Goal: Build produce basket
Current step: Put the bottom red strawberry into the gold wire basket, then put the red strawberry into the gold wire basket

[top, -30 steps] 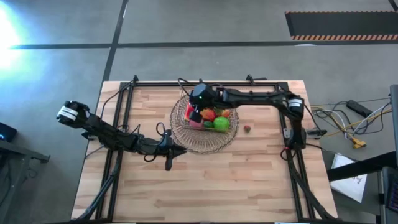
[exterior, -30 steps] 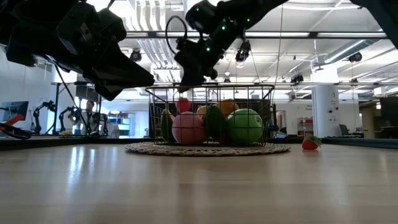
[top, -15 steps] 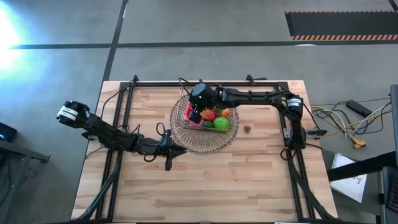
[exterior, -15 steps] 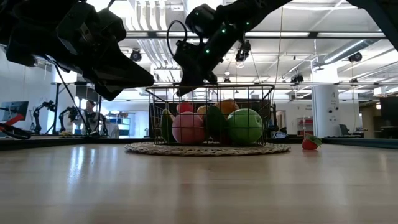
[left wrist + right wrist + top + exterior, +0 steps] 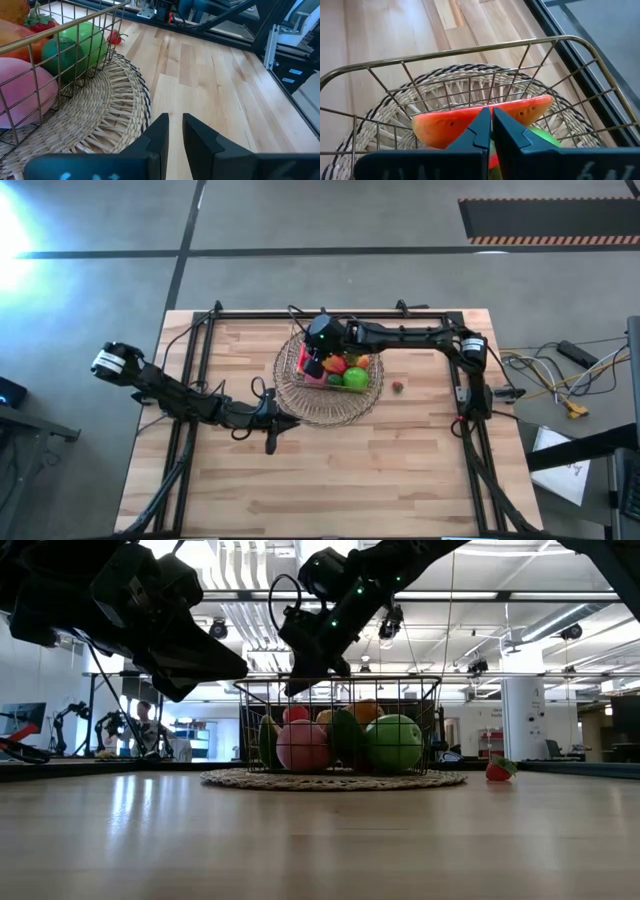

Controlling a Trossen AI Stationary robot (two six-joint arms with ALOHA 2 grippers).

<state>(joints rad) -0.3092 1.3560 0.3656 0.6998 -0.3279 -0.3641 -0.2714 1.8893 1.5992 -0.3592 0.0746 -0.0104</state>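
surface: pale wood table | room: grey floor | right gripper together | left gripper narrowly apart, empty

In the left wrist view, the pink fruit is cut off at the left edge. The small red piece is too small to be identified in the high view.

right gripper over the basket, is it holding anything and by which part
Nothing is held: the right gripper has its fingers shut and empty above the watermelon slice lying in the wire basket.
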